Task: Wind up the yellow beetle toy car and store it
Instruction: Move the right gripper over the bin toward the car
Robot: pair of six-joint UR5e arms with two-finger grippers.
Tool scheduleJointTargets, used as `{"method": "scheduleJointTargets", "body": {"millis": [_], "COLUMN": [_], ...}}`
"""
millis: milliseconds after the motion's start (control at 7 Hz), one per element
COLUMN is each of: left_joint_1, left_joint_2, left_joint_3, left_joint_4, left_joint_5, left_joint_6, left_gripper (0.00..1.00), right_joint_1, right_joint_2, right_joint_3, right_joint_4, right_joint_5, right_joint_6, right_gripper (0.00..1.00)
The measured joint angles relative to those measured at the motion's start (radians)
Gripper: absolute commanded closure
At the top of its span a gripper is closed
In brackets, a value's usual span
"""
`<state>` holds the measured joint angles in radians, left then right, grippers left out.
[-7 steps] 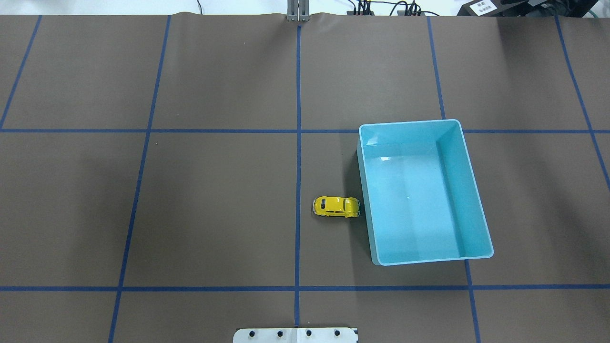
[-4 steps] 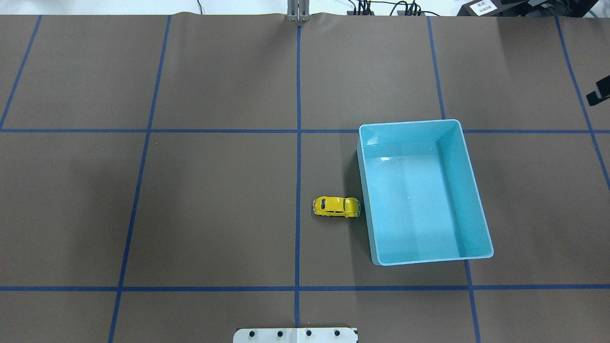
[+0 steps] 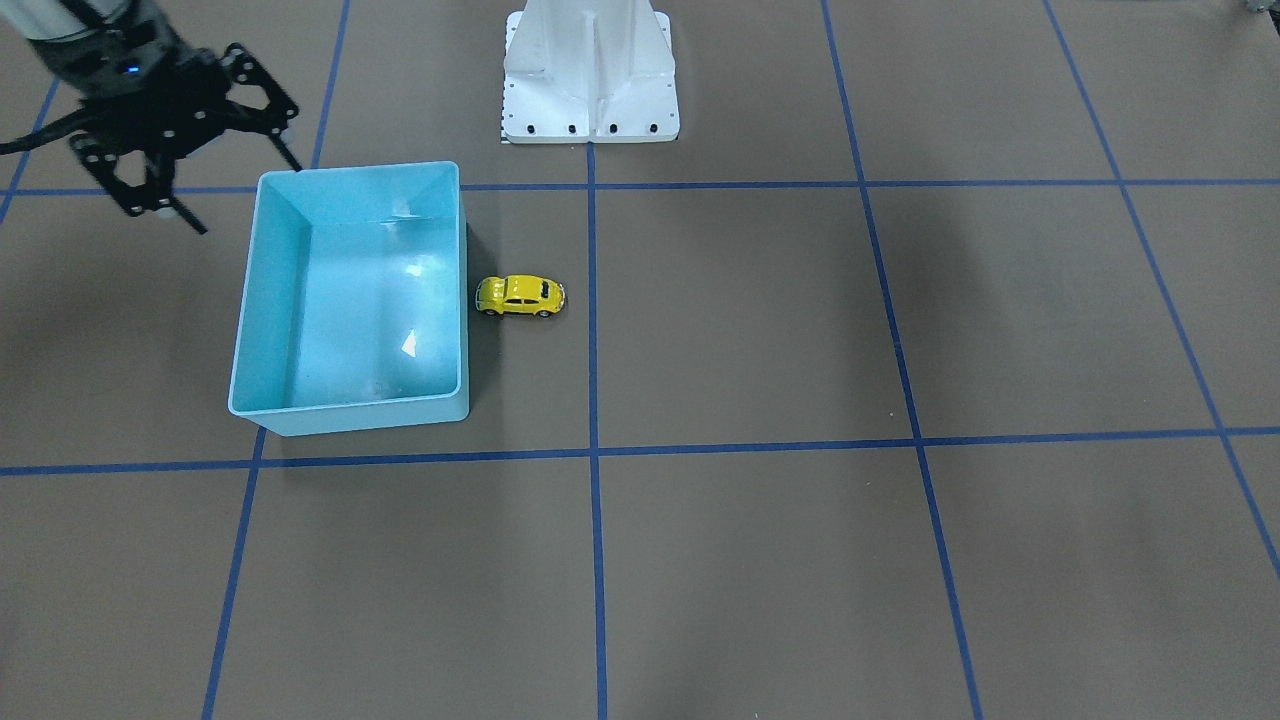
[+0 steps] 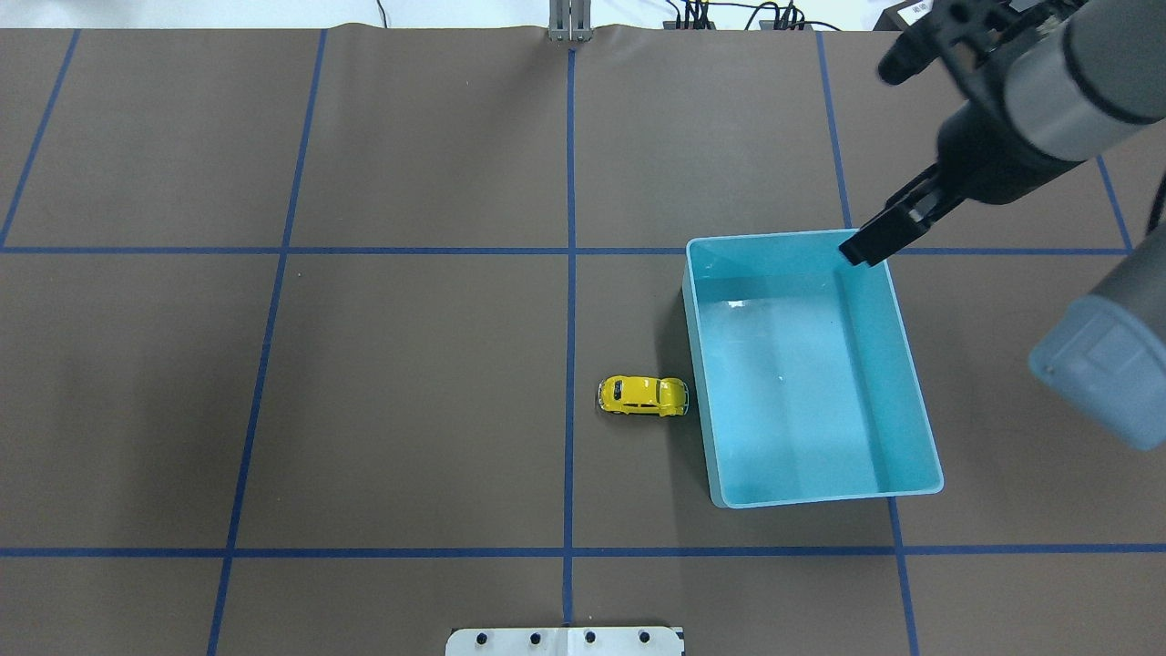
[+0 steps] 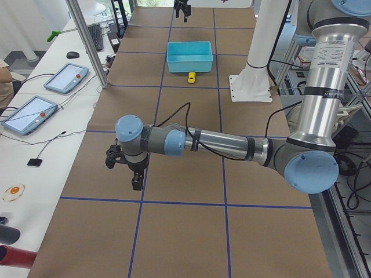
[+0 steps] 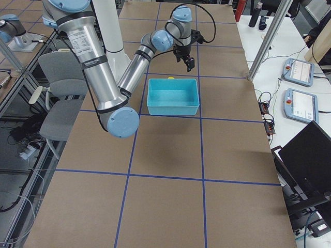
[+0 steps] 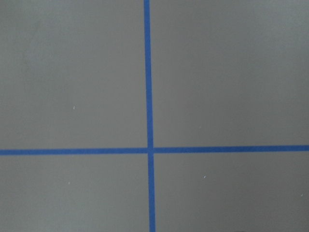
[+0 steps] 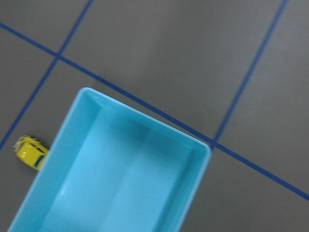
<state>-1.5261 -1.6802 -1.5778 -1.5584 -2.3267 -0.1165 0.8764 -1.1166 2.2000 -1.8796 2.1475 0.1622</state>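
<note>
The right gripper hangs in the air with its jaws spread wide and nothing between them. Directly under them is one corner of the light-blue bin, the corner farthest from the robot's base on the outer side; in the overhead view one fingertip lies over that corner's rim. Farther from the jaws, past the bin's open hollow and outside its opposite long wall, the yellow beetle toy car stands on its wheels on the brown table, one end pointing at that wall and just beside it; whether they touch cannot be told. Far beyond the car, well apart from everything, the left gripper points down over a crossing of blue tape lines; whether its jaws are apart or together cannot be told.
</note>
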Motion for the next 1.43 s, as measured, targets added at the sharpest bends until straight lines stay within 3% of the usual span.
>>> {"method": "scheduleJointTargets", "body": {"millis": [286,571,1000,1429], "left_joint_1": [-0.015,-0.031,-0.034,-0.034], "left_joint_2": [0.044,0.059,0.059,0.057], "left_joint_3": [0.009,0.013,0.038,0.045], "left_joint_4": [-0.002,-0.003,-0.002,-0.003], "left_joint_5": [-0.002,-0.007,-0.010,-0.009], "left_joint_6": [0.001,0.001,0.001,-0.002], "left_gripper": [0.00,0.00,0.00,0.00], "right_joint_1": [-0.191,-0.307,-0.388,-0.443], "right_joint_2": [0.058,0.131,0.191,0.168], "right_joint_3": [-0.009,-0.089,-0.244,-0.371], "right_joint_4": [-0.014,-0.016,0.029,0.188], "right_joint_5": [-0.172,-0.284,-0.321,-0.328], "right_joint_6": [-0.194,-0.368,-0.536,-0.567], "right_gripper": [0.00,0.00,0.00,0.01]}}
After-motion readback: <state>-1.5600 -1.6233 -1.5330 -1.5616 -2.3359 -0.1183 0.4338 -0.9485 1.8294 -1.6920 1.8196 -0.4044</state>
